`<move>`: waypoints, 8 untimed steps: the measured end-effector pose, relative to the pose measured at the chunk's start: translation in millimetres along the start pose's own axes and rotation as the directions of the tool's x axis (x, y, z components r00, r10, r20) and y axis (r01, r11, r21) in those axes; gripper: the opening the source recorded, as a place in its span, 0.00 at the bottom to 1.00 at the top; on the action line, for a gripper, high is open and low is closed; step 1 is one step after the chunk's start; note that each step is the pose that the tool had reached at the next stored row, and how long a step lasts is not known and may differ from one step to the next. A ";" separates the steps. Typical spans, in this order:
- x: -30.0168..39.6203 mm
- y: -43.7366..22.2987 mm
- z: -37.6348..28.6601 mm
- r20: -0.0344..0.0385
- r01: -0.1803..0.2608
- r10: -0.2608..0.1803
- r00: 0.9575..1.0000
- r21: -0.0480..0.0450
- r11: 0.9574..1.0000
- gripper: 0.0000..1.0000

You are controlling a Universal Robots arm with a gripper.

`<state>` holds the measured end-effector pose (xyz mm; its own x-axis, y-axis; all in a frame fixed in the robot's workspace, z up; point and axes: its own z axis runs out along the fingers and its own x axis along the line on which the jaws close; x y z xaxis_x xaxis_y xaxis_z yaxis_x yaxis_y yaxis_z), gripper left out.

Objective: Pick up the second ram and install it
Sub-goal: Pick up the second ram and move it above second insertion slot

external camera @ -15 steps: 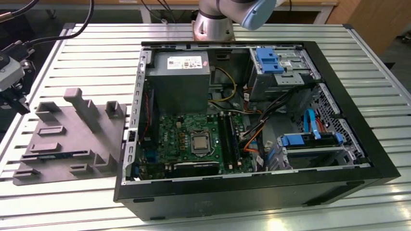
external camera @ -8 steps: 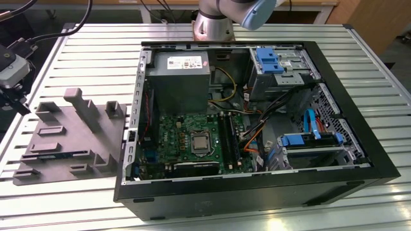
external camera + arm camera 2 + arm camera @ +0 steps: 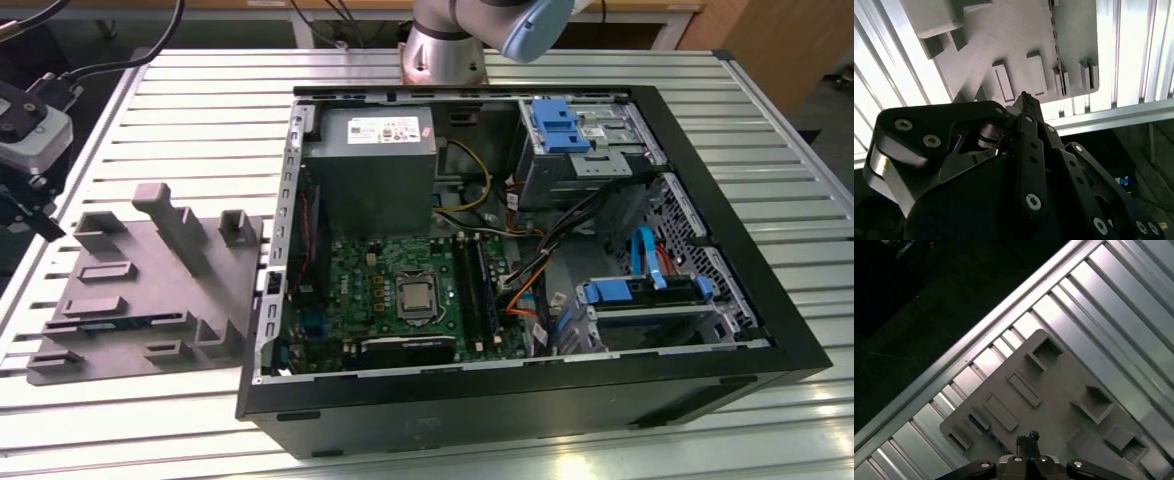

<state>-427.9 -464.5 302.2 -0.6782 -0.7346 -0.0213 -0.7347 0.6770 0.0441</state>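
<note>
In the exterior view, the gripper beside the grey fixture plate is cut off by the picture's edge. What lies in the plate's slots is too small to tell. In the second wrist view, the gripper's dark body hides part of the plate.

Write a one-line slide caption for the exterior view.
Open computer case on a slatted metal table, grey fixture tray at the exterior view's left, the arm's gripper close by the tray.

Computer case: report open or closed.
Open. In the exterior view the computer case has no side cover; motherboard and power supply lie exposed.
</note>
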 end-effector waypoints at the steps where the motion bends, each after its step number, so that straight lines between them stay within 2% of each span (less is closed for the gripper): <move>1: 0.0 0.0 0.3 -0.001 0.018 -0.018 1.000 0.000 1.000 0.11; 5: 0.0 -0.1 1.7 -0.004 0.090 -0.090 0.996 -0.002 0.996 0.11; 8: 0.1 -0.1 2.7 -0.006 0.145 -0.145 0.989 -0.003 0.989 0.11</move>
<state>-427.9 -464.5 299.5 -0.5645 -0.8252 -0.0213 -0.8251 0.5633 0.0441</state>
